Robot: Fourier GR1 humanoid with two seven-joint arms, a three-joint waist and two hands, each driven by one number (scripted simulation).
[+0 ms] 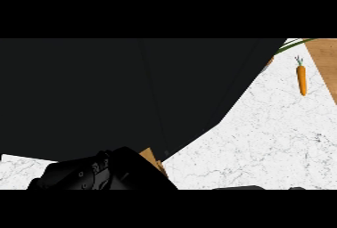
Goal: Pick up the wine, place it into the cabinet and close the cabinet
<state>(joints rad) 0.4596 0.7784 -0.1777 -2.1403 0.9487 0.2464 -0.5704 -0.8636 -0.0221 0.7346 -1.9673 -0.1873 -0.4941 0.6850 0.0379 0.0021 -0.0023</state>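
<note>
A: Nearest in, what is showing?

B: A black hand (99, 173) is sitting at the lower left edge, glossy and knuckled. I take it for the left one, and I cannot tell how its fingers are set. A sliver of something dark (240, 188) is peeking up at the near right edge, possibly the right hand.

A: And the wine?

B: I am not finding it. It may be hidden behind that hand, but nothing is showing its long axis.

A: So what does the next move turn on?

B: The large dark cabinet (118, 93), flat-faced and matte, is looming just beyond the left hand, filling the far left. A thin tan wooden edge (154, 161) is poking out just right of the hand.

A: Further out?

B: The white veined marble counter (263, 133) is stretching rightward, and a slim orange carrot (302, 79) is lying far right, lengthwise near to far, beside a wooden board (324, 58).
</note>
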